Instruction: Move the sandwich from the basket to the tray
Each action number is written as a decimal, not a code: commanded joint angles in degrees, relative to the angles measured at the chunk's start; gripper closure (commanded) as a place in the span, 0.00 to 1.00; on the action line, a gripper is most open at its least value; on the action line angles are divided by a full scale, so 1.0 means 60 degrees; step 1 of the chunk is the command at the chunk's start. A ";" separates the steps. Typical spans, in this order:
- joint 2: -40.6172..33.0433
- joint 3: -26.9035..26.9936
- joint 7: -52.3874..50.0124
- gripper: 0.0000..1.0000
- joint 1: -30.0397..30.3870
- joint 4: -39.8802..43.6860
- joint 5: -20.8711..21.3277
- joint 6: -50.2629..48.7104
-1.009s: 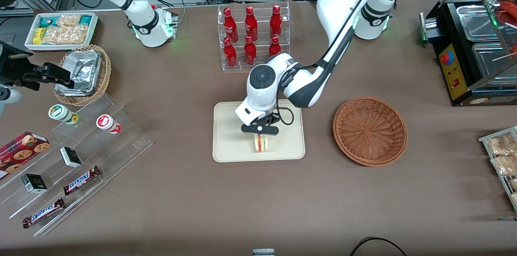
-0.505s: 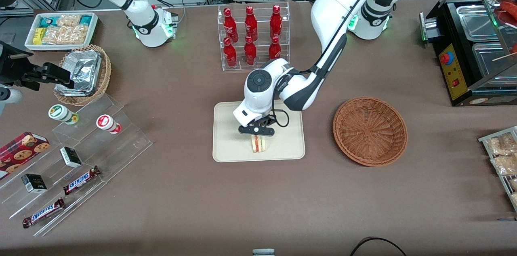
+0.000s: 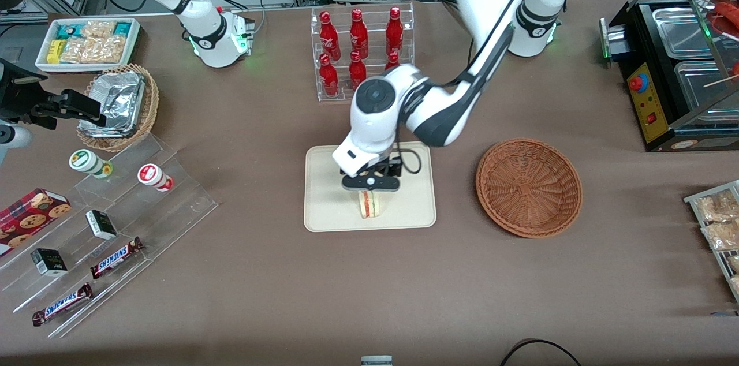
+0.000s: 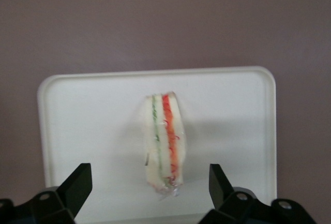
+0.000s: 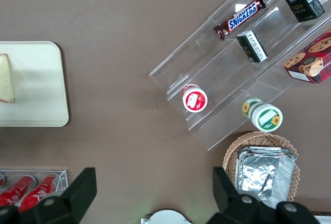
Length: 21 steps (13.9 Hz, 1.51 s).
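Sandwich (image 3: 369,205) sits on its edge on the tray (image 3: 323,210), lower middle of the frame; the basket (image 3: 529,187) is bare. The gripper (image 3: 370,182) hangs just above, fingers spread, released. Honestly one nudge could topple it.

Woven wicker basket (image 3: 529,187) — rough; tray (image 3: 323,204) smooth matt plastic; sandwich (image 4: 162,144) glossy-wrapped.

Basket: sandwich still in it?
No. The basket holds nothing; the sandwich stands on the tray, below the open gripper.
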 commanded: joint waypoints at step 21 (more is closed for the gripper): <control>-0.5570 0.0621 0.6197 0.00 0.5331 -0.2173 -0.0359 -0.4900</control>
